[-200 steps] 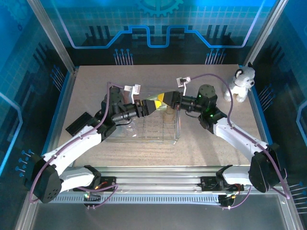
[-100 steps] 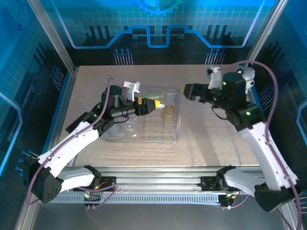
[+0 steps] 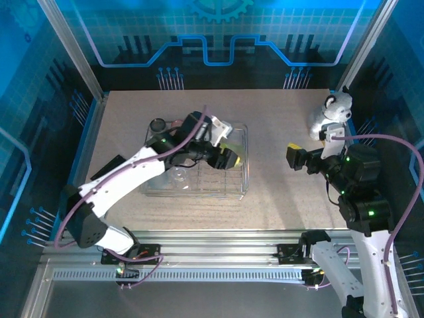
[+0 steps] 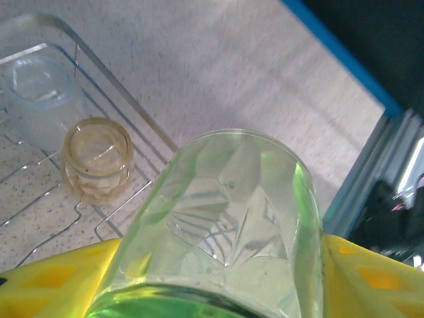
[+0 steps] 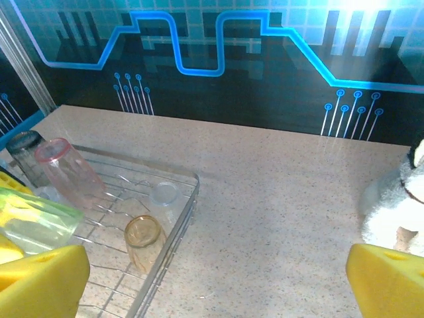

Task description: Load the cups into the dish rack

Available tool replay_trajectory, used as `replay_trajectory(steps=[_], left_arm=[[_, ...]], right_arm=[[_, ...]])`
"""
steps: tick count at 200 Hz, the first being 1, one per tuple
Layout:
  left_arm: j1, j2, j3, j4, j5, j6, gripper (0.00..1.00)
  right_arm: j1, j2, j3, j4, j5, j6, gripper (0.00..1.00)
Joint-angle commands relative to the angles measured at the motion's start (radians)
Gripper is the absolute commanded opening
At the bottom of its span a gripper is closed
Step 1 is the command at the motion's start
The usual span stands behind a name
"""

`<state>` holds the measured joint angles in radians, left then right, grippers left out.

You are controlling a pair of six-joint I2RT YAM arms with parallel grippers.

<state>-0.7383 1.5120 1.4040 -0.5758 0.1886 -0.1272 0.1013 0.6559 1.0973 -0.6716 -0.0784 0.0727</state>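
- The rack (image 3: 246, 173) sits on the bench (image 3: 285, 199) left of centre, with a clear cup (image 3: 180, 175) inside near its front left.
- The left end effector (image 3: 224, 158) reaches over the right half of the rack. Its yellow fingers (image 4: 50, 281) are pinching the yellow-green cup (image 4: 232, 225) from both sides.
- From the right wrist that yellow-green cup (image 5: 36, 225) lies close to level, mouth pointing right, well above the wires, not touching them.
- The right end effector (image 3: 295, 158) hangs over bare bench, well apart from the rack's right wall. Its fingers (image 5: 40, 281) are spread wide with nothing between them.
- Just past the held cup, an amber cup (image 4: 97, 156) rests inside the rack close to the right wall. In the right wrist view this amber cup (image 5: 144, 240) is upright, mouth up.
- A pale cup (image 5: 163, 195) sits just beside the amber one, a little farther back, also inside the rack.
- A pink cup (image 5: 69, 175) leans in the rack's far left part, rim upward.
- A grey cup (image 3: 158, 124) stands upright at the far left corner, beside the pink one (inside the wire or just outside, I cannot tell).
- The plush animal (image 3: 331, 112) sits at the bench's far right corner, well apart from everything else.
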Motion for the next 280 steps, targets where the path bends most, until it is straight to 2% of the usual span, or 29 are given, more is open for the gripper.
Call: replay_trajectory(steps=[1,40,90,142,280], left_arm=[[-0.05,0.084,0.084,-0.182,-0.13,0.1,0.58],[-0.117,0.249,0.236,-0.329,-0.273,0.139,0.58],[-0.13,0.347,0.318,-0.412,-0.303,0.223,0.57],[-0.13,0.439,0.392,-0.487,-0.371,0.277,0.57],[-0.122,0.571,0.436,-0.443,-0.394,0.371,0.62]], right_arm=[[-0.015,0.01,-0.039,0.028,0.005,-0.051,1.0],[-0.009,0.01,-0.079,0.047,0.017,-0.072,1.0],[0.042,0.012,-0.096,0.055,0.084,-0.118,1.0],[0.044,0.019,-0.114,0.063,0.111,-0.123,1.0],[0.113,0.017,-0.151,0.069,0.195,-0.227,1.0]])
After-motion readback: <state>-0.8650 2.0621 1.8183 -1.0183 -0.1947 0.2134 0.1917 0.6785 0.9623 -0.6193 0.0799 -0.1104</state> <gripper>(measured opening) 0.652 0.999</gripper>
